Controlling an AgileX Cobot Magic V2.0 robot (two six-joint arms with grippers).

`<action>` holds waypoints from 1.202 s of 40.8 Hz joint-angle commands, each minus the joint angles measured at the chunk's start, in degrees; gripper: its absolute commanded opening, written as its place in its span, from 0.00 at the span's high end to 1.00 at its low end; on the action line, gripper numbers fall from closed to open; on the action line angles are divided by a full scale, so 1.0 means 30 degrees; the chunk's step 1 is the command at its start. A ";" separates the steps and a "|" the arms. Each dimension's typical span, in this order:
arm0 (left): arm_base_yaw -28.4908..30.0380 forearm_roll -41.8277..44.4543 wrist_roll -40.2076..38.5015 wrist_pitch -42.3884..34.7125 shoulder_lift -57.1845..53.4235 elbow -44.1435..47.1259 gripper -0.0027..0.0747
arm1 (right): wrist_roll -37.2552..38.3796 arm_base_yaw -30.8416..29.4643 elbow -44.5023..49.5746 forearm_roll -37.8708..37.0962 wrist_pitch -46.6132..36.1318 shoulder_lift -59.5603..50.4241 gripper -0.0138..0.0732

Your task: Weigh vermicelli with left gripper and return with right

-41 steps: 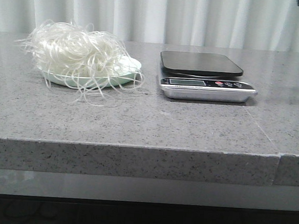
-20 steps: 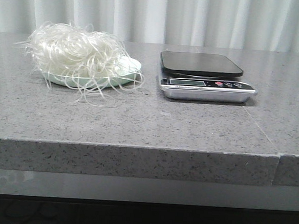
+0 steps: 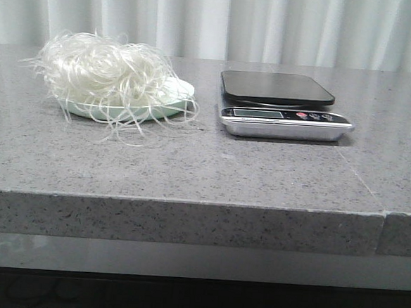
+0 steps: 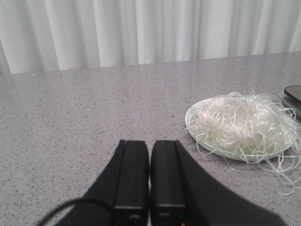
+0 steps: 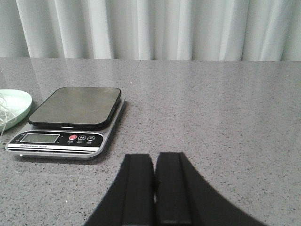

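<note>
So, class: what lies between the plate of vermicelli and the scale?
Nothing: in the front view only bare grey countertop separates the vermicelli on its plate from the scale.

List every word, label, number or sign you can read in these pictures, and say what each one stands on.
No text can be read for certain.
Scale display: blank or too faint, no digits legible.
Strip of print under the display: too small and blurred to read.
Three round buttons, one red: their marks are too small to read.
Vermicelli, plate, counter, curtain: no writing visible.
</note>
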 commanded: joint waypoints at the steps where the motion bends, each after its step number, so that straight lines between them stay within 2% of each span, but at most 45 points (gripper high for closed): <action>1: 0.0053 -0.0045 -0.0067 -0.1598 0.0100 -0.0506 0.79 | -0.0013 -0.0073 -0.0458 -0.0142 -0.1377 0.0133 0.66; 31: 0.0083 -0.0152 -0.0067 -0.2087 -0.0089 0.0002 0.79 | -0.0013 -0.0073 -0.0458 -0.0142 -0.1377 0.0133 0.66; 36: 0.0660 -0.0778 -0.0067 -0.3508 -0.0961 0.1835 0.79 | -0.0013 -0.0073 -0.0458 -0.0142 -0.1377 0.0133 0.66; 41: 0.1613 -0.0778 -0.0067 -0.6087 -0.2653 0.4772 0.79 | -0.0013 -0.0073 -0.0458 -0.0142 -0.1377 0.0133 0.66; 49: 0.2335 -0.0743 -0.0002 -0.6349 -0.6176 0.8168 0.79 | -0.0013 -0.0073 -0.0458 -0.0142 -0.1377 0.0133 0.66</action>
